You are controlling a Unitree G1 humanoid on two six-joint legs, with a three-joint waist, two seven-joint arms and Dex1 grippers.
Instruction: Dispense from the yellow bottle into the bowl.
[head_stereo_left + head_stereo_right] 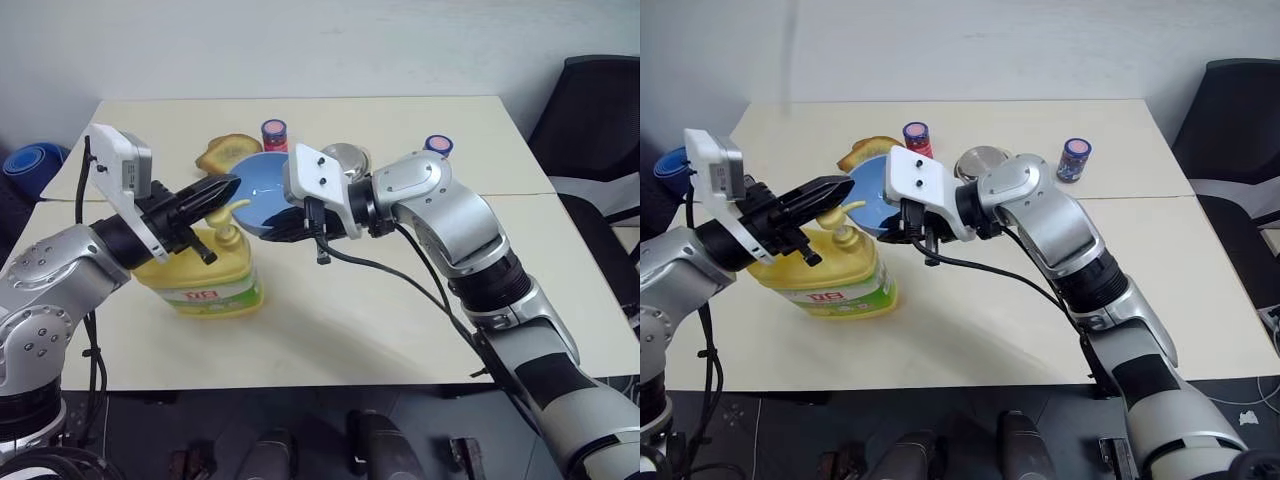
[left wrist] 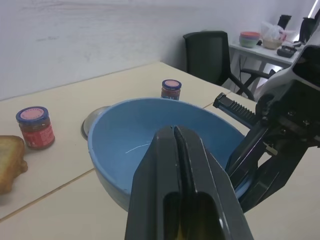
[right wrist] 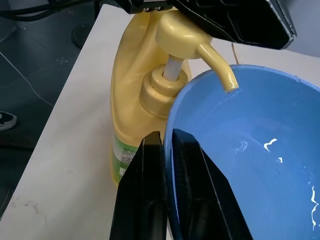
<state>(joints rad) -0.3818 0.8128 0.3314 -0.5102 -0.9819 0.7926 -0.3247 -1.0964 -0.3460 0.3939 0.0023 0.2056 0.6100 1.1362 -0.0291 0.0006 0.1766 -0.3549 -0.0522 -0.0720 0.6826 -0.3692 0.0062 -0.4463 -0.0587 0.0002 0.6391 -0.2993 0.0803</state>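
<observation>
Currently the bottle (image 1: 205, 275) stands upright on the tabletop (image 1: 400, 300), label facing the robot, pump head up. Left end effector (image 1: 222, 188) has its fingers pressed together with nothing between them; the tips sit right on top of the bottle's pump head, though real contact is hard to confirm. Right end effector (image 3: 165, 165) is pinched on the rim of the bowl (image 1: 262, 190), one finger inside the wall and one outside. The bowl is tipped and raised just beside the bottle, on the far side of it, rim tucked under the pump spout (image 3: 220, 65) so the spout tip hangs over the bowl's inside edge. The bowl's interior looks clean apart from glare; no liquid that I can make out. Beyond the bottle, behind the bowl: a steel bowl (image 1: 982, 160), partly hidden, a red-labelled jar (image 1: 917, 137), and a piece of bread (image 1: 222, 152). A second jar (image 1: 1075, 158) stands well apart from the bottle, past the right arm. A black chair (image 1: 590, 120) sits off the tabletop's far corner, much farther from the bottle.
</observation>
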